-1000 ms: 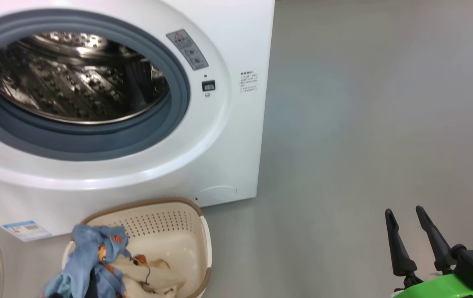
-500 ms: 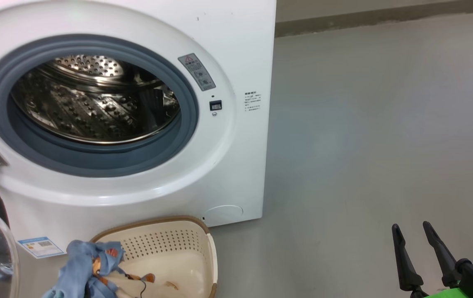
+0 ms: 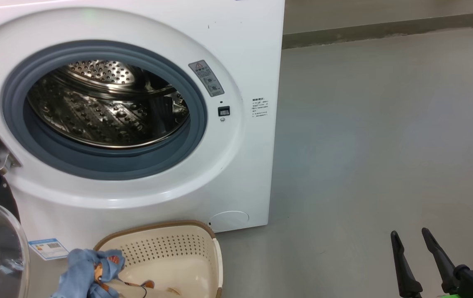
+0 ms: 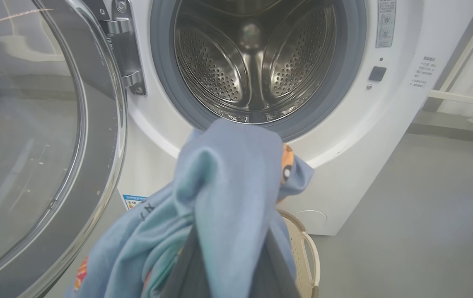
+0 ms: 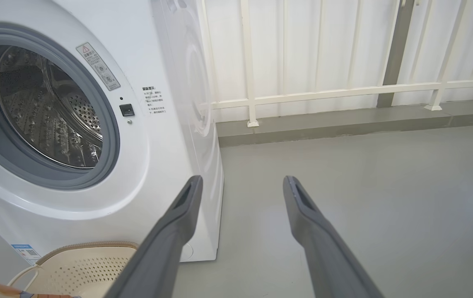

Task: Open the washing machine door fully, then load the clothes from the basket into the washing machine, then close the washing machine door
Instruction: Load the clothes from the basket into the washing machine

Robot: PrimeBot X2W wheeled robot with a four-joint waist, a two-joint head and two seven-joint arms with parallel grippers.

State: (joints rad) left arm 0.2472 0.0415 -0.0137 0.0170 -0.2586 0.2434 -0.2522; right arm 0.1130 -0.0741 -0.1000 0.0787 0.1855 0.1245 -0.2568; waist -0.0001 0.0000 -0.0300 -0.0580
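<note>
Light blue cloth with small orange figures [image 4: 228,186], bunched up and pinched tight between the two long dark fingers of the left gripper [image 4: 229,265], lifted just over the left end of the small cream plastic basket with holes and a brown rim [image 3: 170,248], not yet inside the shiny steel drum [image 4: 253,62]. Basket down on the grey floor [image 3: 365,145], close by the bottom front edge of the big white boxy washing machine [image 3: 240,174]. Swung wide open at the machine's left side, the big round black door with a clear glass bowl [image 4: 33,145]. Well apart to the right, over bare floor, the right gripper [image 5: 241,182], fingers spread apart.
</note>
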